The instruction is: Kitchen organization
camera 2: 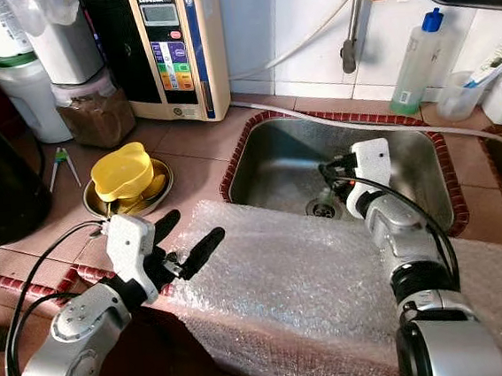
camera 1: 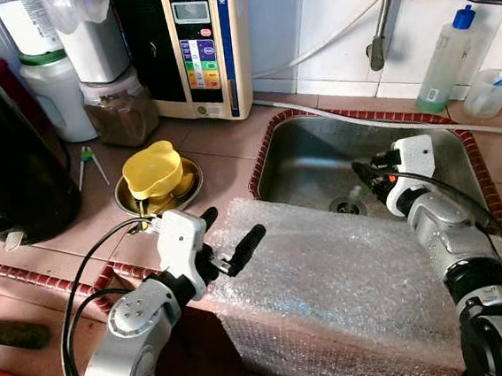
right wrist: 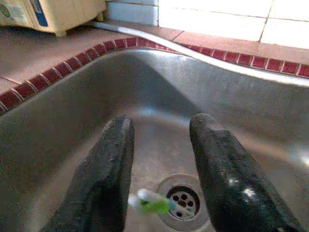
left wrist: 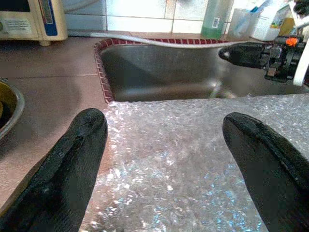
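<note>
A sheet of bubble wrap (camera 1: 348, 276) lies over the counter's front edge and the near part of the steel sink (camera 1: 302, 161). My left gripper (camera 1: 234, 225) hovers open over the wrap's left edge, with nothing between its fingers (left wrist: 82, 140). My right gripper (camera 1: 366, 181) reaches down into the sink, open, just above the drain (right wrist: 181, 198). A small green and white object (right wrist: 152, 205) lies beside the drain, below the right fingers (right wrist: 212, 145), which are not touching it.
A yellow lidded cup (camera 1: 153, 169) sits in a steel bowl (camera 1: 128, 200) left of the sink. A black kettle (camera 1: 9, 167), jars, a water ioniser (camera 1: 206, 46) and a green soap bottle (camera 1: 445, 63) line the back wall. A hose (camera 1: 334, 33) hangs over the sink.
</note>
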